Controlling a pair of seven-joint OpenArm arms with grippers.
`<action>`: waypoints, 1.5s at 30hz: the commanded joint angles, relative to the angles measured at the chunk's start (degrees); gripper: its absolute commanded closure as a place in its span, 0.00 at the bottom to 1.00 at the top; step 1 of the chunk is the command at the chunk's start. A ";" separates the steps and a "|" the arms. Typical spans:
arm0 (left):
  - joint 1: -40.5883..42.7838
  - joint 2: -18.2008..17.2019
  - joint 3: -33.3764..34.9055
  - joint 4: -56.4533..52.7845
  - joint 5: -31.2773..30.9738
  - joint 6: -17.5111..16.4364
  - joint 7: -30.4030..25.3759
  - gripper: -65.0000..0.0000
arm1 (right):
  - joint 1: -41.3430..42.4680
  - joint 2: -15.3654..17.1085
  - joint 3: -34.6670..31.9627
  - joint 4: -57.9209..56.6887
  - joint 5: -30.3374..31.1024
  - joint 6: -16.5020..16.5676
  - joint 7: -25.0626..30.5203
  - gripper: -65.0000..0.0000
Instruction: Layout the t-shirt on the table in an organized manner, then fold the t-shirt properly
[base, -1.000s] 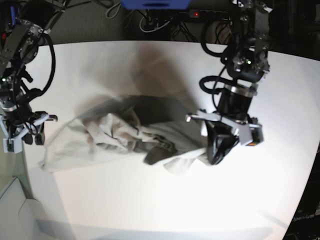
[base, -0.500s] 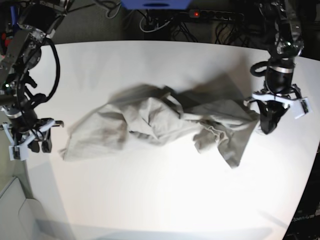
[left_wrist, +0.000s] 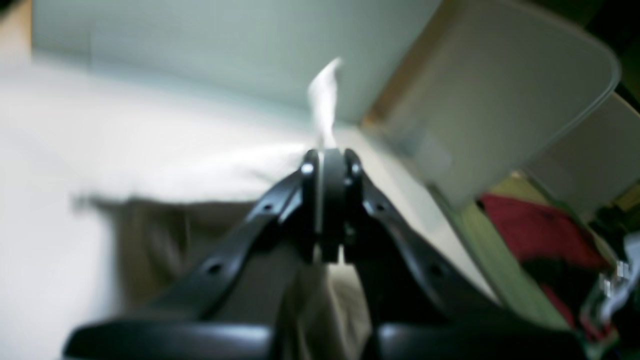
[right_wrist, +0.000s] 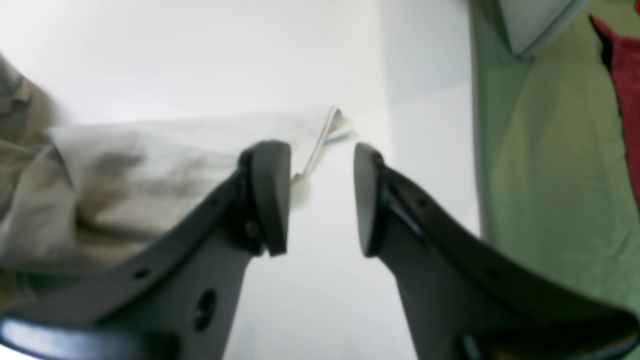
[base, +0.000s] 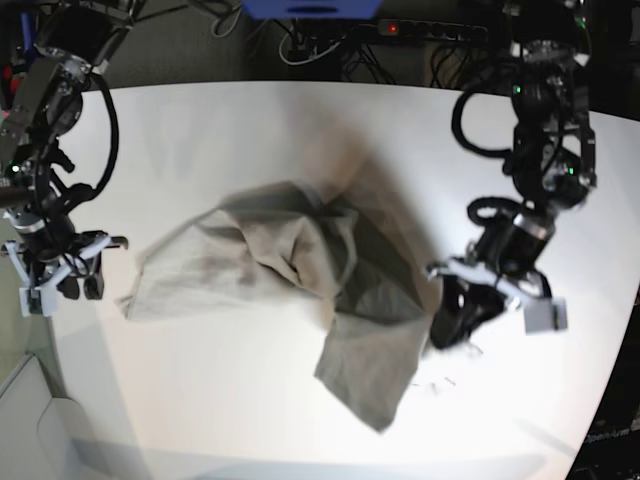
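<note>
Left end effector (base: 462, 318) pinching t-shirt (base: 290, 260) edge, cloth crumpled on tabletop (base: 250, 410). Right end effector (base: 62, 285) spread, beside shirt corner, not touching.

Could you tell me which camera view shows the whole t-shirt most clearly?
The base view: the t-shirt lies crumpled across the table, outline complete. The right wrist view shows only part of the shirt; the left wrist view only blurred cloth behind the left gripper.
</note>
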 joint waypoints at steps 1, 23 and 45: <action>2.41 -2.04 -0.96 0.83 -2.73 -0.14 -1.53 0.99 | -0.05 0.73 0.23 1.23 0.51 -0.71 1.33 0.65; 29.75 -10.12 -24.34 -8.76 -3.79 -0.14 -1.35 0.98 | -3.65 -2.44 -2.93 1.40 0.77 -0.45 1.33 0.65; 20.61 -10.83 -29.00 -11.75 -4.32 -0.14 15.79 0.27 | -6.64 -2.26 -11.99 0.79 0.59 -0.36 1.33 0.43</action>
